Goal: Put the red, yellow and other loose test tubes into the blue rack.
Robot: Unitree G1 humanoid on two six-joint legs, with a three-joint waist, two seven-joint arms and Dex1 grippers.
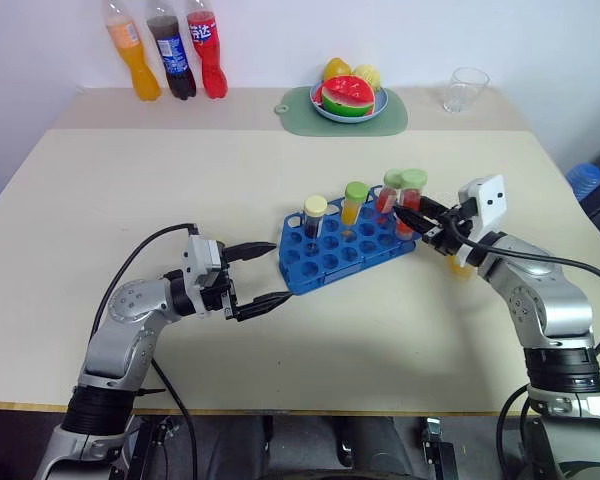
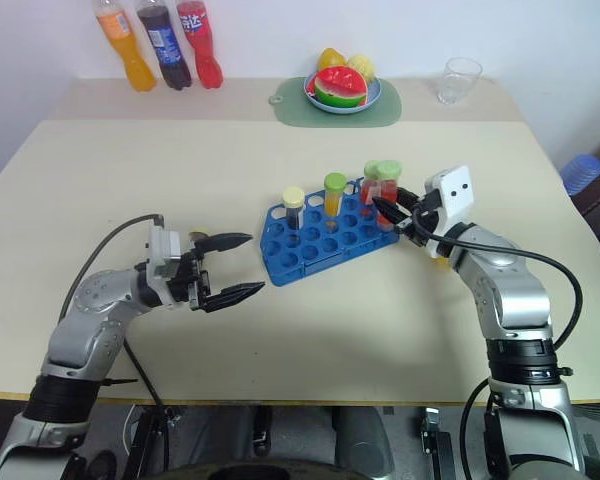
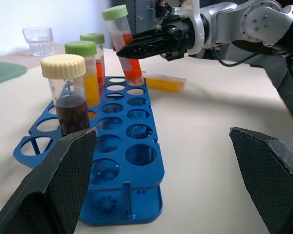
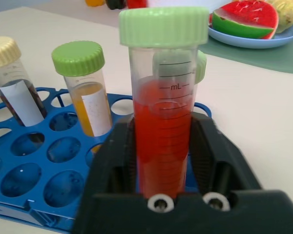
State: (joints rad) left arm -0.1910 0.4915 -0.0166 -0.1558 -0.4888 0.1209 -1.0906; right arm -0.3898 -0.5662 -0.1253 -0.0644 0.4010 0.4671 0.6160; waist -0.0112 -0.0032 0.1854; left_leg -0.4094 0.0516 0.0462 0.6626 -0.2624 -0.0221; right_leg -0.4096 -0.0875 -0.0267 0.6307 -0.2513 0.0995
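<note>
The blue rack (image 1: 332,255) stands mid-table. It holds a dark tube with a cream cap (image 1: 314,216), a yellow tube with a green cap (image 1: 354,203) and a red tube with a green cap (image 1: 389,192). My right gripper (image 1: 412,217) is shut on another red test tube (image 4: 162,131), green-capped and tilted, with its lower end just over the rack's near right corner. A loose yellow test tube (image 3: 162,83) lies on the table beside the right wrist. My left gripper (image 1: 278,271) stands open and empty just off the rack's near left end.
Three soda bottles (image 1: 170,50) line the back left edge. A plate of fruit (image 1: 348,98) on a green mat sits at the back middle, and a clear glass (image 1: 465,88) at the back right. Many rack holes (image 3: 136,130) are empty.
</note>
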